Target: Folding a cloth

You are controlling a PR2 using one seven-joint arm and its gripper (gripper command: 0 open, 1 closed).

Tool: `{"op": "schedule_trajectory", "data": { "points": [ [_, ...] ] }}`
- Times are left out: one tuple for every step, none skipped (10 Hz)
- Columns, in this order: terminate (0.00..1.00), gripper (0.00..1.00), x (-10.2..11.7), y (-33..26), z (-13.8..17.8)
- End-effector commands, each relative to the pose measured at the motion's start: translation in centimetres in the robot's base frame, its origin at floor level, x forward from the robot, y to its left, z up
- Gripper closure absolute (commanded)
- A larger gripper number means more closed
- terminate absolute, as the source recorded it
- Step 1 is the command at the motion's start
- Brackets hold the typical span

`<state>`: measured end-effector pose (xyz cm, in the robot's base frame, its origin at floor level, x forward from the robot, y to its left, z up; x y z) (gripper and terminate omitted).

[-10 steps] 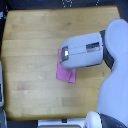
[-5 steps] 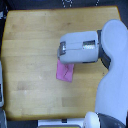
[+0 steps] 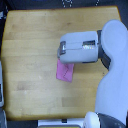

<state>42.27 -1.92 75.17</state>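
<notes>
The cloth (image 3: 65, 71) is lying flat on the wooden table (image 3: 30, 45), a little toward four o'clock from the tabletop's middle, with its upper edge tucked under the arm's bulky grey-white wrist. The gripper (image 3: 62, 50) is sitting at about twelve o'clock from the cloth. Its fingers are hiding beneath the housing, so I cannot tell whether they are spread or pinching.

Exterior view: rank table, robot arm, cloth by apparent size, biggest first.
1. Table, which fills most of the picture.
2. Robot arm, though it sits nearer the camera, so it looks larger than it is.
3. Cloth, smallest; its top edge is hidden under the arm's end.
</notes>
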Motion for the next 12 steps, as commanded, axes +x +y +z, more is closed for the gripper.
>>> {"op": "schedule_trajectory", "data": {
  "points": [
    [0.00, 1.00, -1.2, 0.4, 2.2],
    [0.00, 1.00, -1.6, 1.0, 2.2],
    [0.00, 1.00, -1.7, 1.1, 2.2],
    [0.00, 1.00, -2.0, 1.3, 2.1],
    [0.00, 1.00, -2.0, 1.3, 2.1],
    [0.00, 1.00, -2.1, 2.5, 2.1],
    [0.00, 1.00, -1.9, 2.9, 2.2],
    [0.00, 1.00, -1.7, 3.3, 2.3],
    [0.00, 1.00, -1.1, 4.1, 2.2],
    [0.00, 0.00, -0.8, 4.6, 2.1],
    [0.00, 0.00, -0.7, 4.9, 2.2],
    [0.00, 0.00, -0.8, 5.0, 2.3]
  ]
}}
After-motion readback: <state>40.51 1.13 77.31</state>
